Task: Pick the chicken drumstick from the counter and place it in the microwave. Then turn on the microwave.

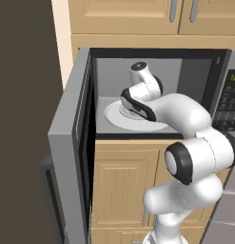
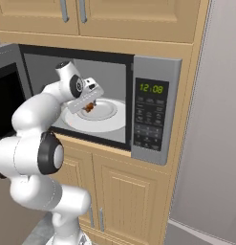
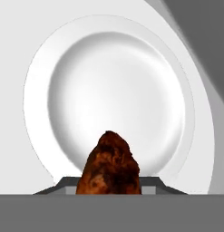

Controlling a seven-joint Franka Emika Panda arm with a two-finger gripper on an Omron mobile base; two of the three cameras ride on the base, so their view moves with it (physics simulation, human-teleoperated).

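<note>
The fingers point(image 2: 90, 108) grip the drumstick point(image 3: 109, 165) inside the open microwave point(image 2: 155, 72), hanging above the white plate point(image 3: 115, 104) on the turntable. Released here, it could bounce or roll off the plate; pulling back, the arm could also clip the door point(image 1: 71, 143).

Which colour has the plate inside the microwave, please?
The plate is plain white, clearest in the hand view.
</note>
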